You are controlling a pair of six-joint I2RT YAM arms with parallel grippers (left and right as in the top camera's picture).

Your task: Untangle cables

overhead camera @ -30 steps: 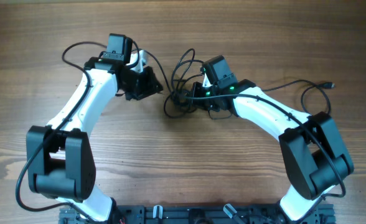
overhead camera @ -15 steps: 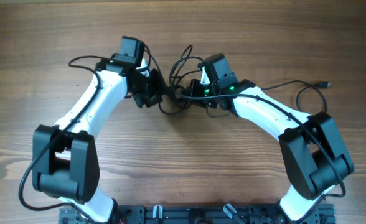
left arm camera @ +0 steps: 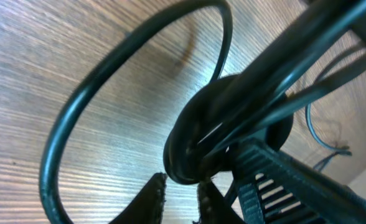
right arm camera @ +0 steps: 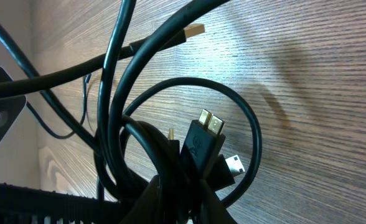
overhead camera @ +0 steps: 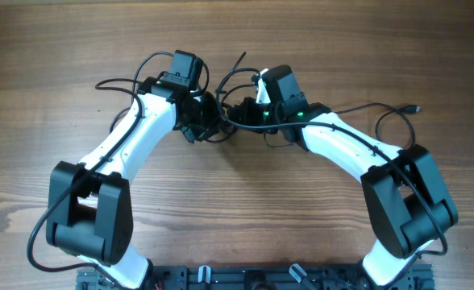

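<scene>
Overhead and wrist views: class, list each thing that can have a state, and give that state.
cables: tangled in one bundle of loops.
right gripper: shut on the cables.
left gripper: fingertips close together at the cables; grip unclear.
black plug: unplugged, gold contacts bare.

Black cables (left arm camera: 233,118) bunched close to left claw (left arm camera: 182,188); one loop arcs over wood table (left arm camera: 58,50)
</scene>
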